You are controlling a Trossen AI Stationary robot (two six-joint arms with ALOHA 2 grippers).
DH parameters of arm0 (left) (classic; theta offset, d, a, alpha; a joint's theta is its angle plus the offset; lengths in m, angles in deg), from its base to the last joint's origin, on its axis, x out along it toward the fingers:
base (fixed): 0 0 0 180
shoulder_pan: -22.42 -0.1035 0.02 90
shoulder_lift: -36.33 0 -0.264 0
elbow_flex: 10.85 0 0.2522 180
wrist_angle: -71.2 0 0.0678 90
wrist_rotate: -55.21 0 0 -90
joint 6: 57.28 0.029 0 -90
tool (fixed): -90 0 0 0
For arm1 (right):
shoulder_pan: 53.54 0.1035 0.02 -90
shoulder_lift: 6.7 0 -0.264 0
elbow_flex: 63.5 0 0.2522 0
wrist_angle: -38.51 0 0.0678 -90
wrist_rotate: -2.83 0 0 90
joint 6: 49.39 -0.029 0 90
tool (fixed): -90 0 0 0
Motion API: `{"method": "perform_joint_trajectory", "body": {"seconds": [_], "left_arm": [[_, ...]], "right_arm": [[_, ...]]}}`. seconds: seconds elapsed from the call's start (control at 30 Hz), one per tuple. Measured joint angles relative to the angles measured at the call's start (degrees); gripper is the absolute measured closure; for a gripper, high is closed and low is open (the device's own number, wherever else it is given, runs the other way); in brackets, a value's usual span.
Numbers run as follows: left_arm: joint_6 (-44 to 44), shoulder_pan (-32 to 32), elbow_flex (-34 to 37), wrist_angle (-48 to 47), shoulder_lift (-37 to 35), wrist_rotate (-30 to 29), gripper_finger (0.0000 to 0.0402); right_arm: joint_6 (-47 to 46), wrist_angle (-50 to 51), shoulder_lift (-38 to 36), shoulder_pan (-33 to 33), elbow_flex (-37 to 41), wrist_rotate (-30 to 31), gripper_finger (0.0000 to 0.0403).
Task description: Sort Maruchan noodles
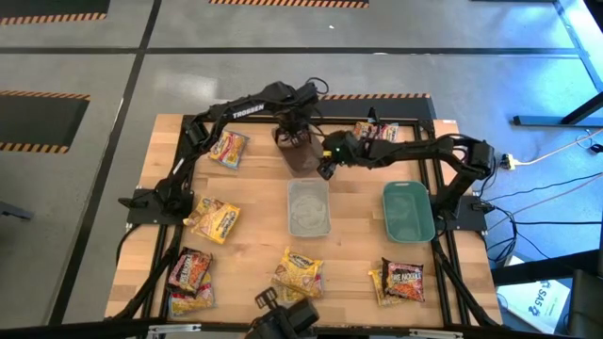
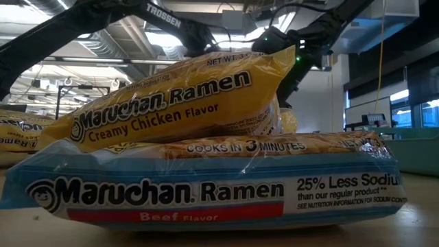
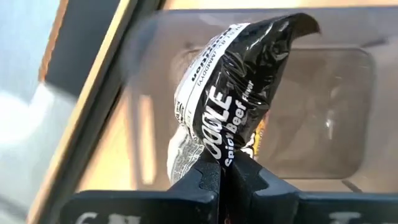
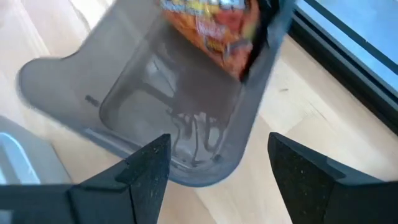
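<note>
A: We see the left gripper (image 3: 227, 177) over the dark grey bin (image 1: 303, 155) at the far middle of the table (image 1: 254, 212), its fingers pinched tight on the edge of a dark packet (image 3: 233, 93) of spicy beef noodles.

B: Agreed. In the left wrist view the packet hangs over the bin's open mouth, above its floor and not resting on it. From the right wrist view we also catch its orange-red printed face at the bin's upper rim.

A: The right gripper (image 4: 214, 171) sits just beside that bin, on the side toward the teal bin (image 1: 408, 209). Its fingers stand spread apart with nothing between them; the bin's rounded corner lies just past them.

B: Does it touch the bin? We cannot tell from these views.

A: The clear bin (image 1: 308, 207) lies in the middle of the table, nearer the front than the grey one, with the teal one to its right.

B: The other packets are scattered. We count a yellow packet (image 1: 227, 148) at far left, another (image 1: 216, 219) at mid-left, a dark red one on a yellow one at front left, yellow ones (image 1: 298, 273) at front centre, a dark red one (image 1: 403, 279) at front right, and one (image 1: 376, 131) at the far right behind the right arm.

A: In the low view a Creamy Chicken packet (image 2: 178, 103) lies tilted on a blue-edged Beef packet (image 2: 206, 185), right before the camera.
</note>
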Motion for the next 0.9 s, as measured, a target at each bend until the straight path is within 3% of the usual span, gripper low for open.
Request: {"method": "perform_joint_trajectory", "body": {"seconds": [0.1, 0.37, 0.57, 0.9], "left_arm": [[-3.87, 0.20, -0.64, -1.55, -0.07, -2.83, 0.0399], [-9.94, 0.15, -0.68, -1.62, -0.07, -3.62, 0.0399], [-9.80, -0.13, -0.68, 1.07, -0.07, -4.25, 0.0395], [-3.82, -0.14, -0.68, 3.30, -0.12, -5.11, 0.0302]], "right_arm": [[-0.91, 0.34, 0.12, 0.07, -0.47, -0.34, 0.0150], [-2.43, 0.24, 0.13, 0.01, -0.51, -0.39, 0.0150], [-2.36, 0.06, 0.13, 0.00, -0.54, -0.33, 0.0150], [-2.16, -0.29, 0.11, 0.00, -0.63, -0.42, 0.0150]]}}
